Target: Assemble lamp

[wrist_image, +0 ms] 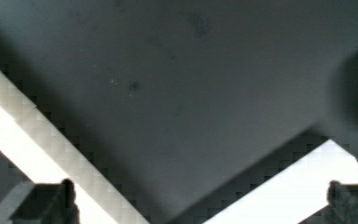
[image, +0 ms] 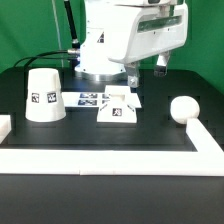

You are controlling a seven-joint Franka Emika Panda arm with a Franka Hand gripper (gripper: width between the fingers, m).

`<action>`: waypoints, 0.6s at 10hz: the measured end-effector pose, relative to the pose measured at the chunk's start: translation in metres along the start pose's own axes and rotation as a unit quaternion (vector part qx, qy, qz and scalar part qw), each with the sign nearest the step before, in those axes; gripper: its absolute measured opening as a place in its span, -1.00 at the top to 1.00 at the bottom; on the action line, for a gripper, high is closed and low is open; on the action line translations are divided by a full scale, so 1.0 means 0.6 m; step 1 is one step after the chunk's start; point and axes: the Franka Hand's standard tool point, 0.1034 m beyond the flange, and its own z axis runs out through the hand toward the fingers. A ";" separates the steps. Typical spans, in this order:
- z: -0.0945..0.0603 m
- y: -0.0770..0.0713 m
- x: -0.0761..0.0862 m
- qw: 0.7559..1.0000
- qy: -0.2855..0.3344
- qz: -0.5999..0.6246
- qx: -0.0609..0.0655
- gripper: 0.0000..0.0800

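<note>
**A:** Wide dark bench (image: 150, 135), and the arm (image: 130, 35) hangs high above it; the base (image: 118, 112) sits mid-bench.

**B:** The shade (image: 45, 97) stands to the base's left in the exterior view. The bulb (image: 181, 108) is well apart on its right.

**A:** And the hand (wrist_image: 197, 205)?

**B:** It points down, fingers spread wide, nothing between them. The base looks to lie beyond it, slightly farther from the exterior camera.

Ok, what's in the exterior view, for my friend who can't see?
A white robot arm looms over three white lamp parts on a black table: shade at the exterior view's left, base in the middle, bulb at its right.
</note>
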 end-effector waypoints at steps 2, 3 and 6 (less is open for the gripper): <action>0.000 0.000 0.000 1.000 0.000 0.000 0.000 -0.75; 0.000 0.000 0.000 1.000 0.000 0.000 0.000 -0.75; 0.001 0.000 0.000 1.000 0.000 0.000 0.000 -0.75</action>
